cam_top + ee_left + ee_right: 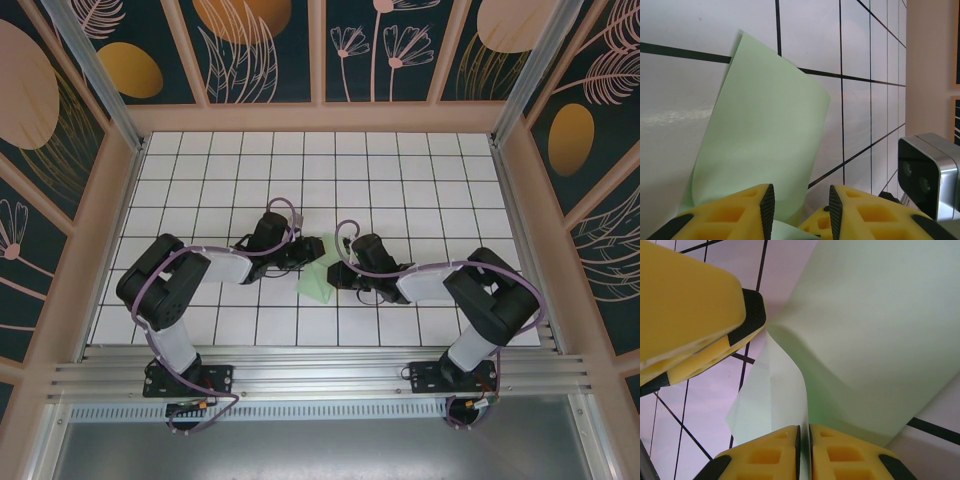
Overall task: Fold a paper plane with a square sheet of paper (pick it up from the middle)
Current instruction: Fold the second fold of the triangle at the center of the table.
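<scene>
The square sheet of paper [318, 282], pale green and bent, lies on the white grid table [400, 180] between my two grippers at mid-table. In the right wrist view the paper [880, 330] curves up into a fold, and my right gripper [804, 432] is shut on that fold. My left gripper [801, 200] stands partly open. One curled edge of the sheet [765, 125] rises beside its left finger [766, 205], and a corner of paper lies low in the gap. From above, the left gripper [305, 250] and right gripper [335, 272] nearly touch.
The right arm's camera housing [930, 175] sits close by on the right in the left wrist view. The left gripper's yellow finger [690, 310] looms at upper left in the right wrist view. Wooden walls [320, 118] frame the table.
</scene>
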